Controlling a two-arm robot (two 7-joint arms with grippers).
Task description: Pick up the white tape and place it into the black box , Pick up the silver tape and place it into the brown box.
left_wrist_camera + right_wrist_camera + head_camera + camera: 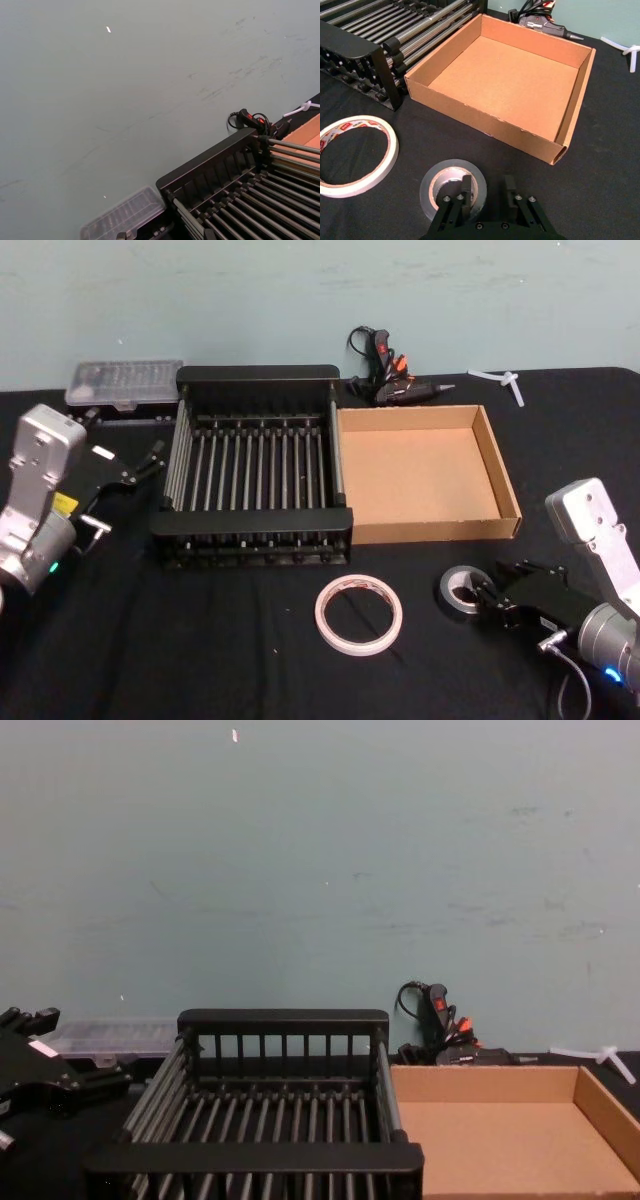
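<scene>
On black cloth [230, 660], right pincer [486, 189] straddles the silver tape [451, 186] wall.

The silver tape [464, 591] lies flat on the black cloth, a small thick grey roll with a pale core, at the tips of the right gripper [486, 192]; one finger [464, 187] reaches over the roll's core, the other stands just outside its wall. The white tape [358, 613], a wide thin ring with red print, lies flat a little way off to that gripper's left. The brown box [498, 465], a shallow cardboard tray, sits just beyond the gripper, open and bare inside. The black box [258, 375], a slatted crate, stands touching the tray's far-left side.
</scene>
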